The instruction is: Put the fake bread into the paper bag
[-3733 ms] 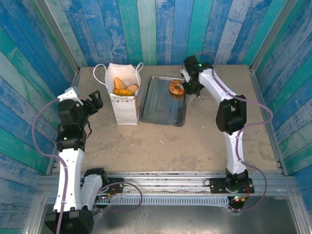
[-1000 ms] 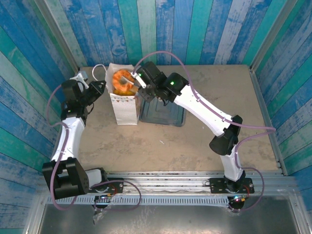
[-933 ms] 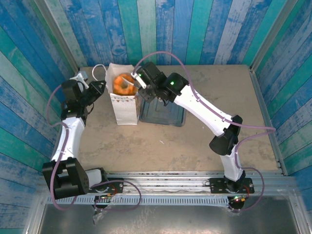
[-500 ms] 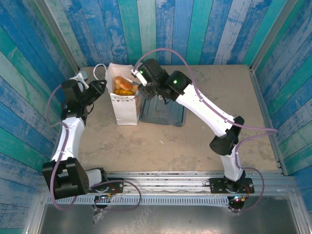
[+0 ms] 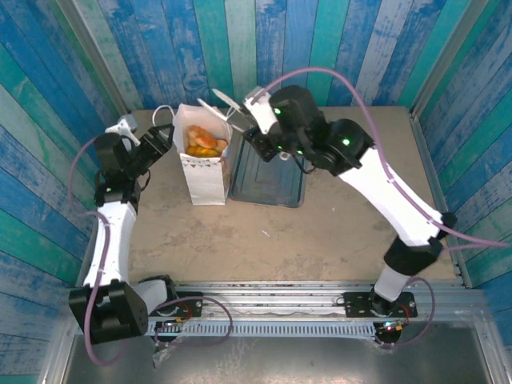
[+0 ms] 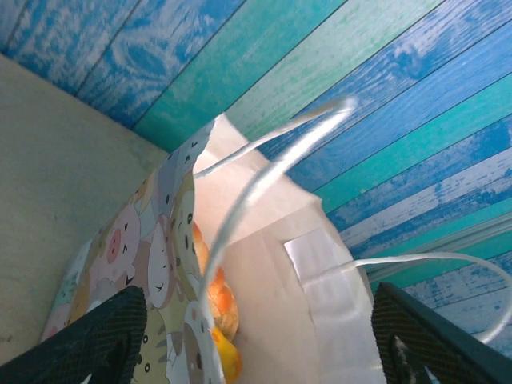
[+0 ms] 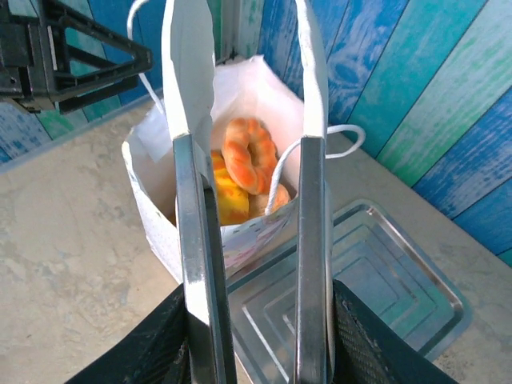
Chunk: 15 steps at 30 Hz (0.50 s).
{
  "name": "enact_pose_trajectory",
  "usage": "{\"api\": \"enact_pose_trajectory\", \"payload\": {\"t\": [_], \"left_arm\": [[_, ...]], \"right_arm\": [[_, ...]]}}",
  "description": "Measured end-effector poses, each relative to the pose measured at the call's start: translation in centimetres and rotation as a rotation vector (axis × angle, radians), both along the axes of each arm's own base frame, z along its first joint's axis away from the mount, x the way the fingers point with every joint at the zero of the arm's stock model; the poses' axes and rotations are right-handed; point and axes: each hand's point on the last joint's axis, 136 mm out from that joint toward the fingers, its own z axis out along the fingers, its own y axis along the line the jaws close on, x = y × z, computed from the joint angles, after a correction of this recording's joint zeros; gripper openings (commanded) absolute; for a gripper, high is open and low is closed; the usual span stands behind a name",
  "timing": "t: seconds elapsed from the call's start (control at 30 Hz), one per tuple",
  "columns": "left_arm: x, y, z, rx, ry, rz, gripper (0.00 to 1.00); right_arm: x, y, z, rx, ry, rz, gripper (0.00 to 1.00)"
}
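**While the bread sits in the bag, both hands hang empty**

Seen from above, the paper bag (image 5: 205, 172) stands upright near the counter's (image 5: 280, 232) far edge, toward the far-left corner. The grey tray (image 5: 268, 172) lies just beside it on the right. Fake bread (image 5: 205, 144) shows inside the bag's open mouth. The left hand (image 5: 162, 138) sits just beside the bag's left wall, fingers spread. The right hand (image 5: 224, 102) hangs over the bag's far right rim, fingers parted, gripping nothing.

From the left wrist, the left hand (image 6: 258, 300) is wide open, one dark finger at each lower corner, and the bag (image 6: 320, 320) lies between them. Whether the fingers touch the paper cannot be told. A cord handle (image 6: 264, 172) arcs across, and orange bread (image 6: 218, 298) shows inside.

From the right wrist, the right hand (image 7: 246, 48) keeps a moderate gap, empty, clear above the bag (image 7: 156, 216). A ring doughnut (image 7: 250, 156) rests on top of the other pieces inside. The tray (image 7: 384, 280) lies just beside the bag, and the left hand (image 7: 72, 56) is beyond it.
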Motion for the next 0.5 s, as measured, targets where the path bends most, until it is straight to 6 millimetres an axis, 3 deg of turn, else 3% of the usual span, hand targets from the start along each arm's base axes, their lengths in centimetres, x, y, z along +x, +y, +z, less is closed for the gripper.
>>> {"api": "enact_pose_trajectory", "payload": {"t": [0.13, 0.27, 0.37, 0.5], "left_arm": [[-2.5, 0.5, 2.9, 0.041, -0.078, 0.055, 0.88], [-5.7, 1.2, 4.7, 0.076, -0.165, 0.141, 0.97], [-8.0, 2.2, 3.2, 0.082, -0.17, 0.225, 0.99], [-9.6, 3.6, 0.1, 0.076, -0.126, 0.323, 0.96]], "right_arm": [[-2.0, -3.1, 1.3, 0.044, -0.029, -0.022, 0.43], [-3.3, -6.2, 0.6, 0.059, -0.044, -0.069, 0.43], [-3.5, -8.3, -1.4, 0.051, -0.03, -0.122, 0.43], [-2.6, -10.6, -5.8, 0.015, 0.02, -0.207, 0.43]]}}
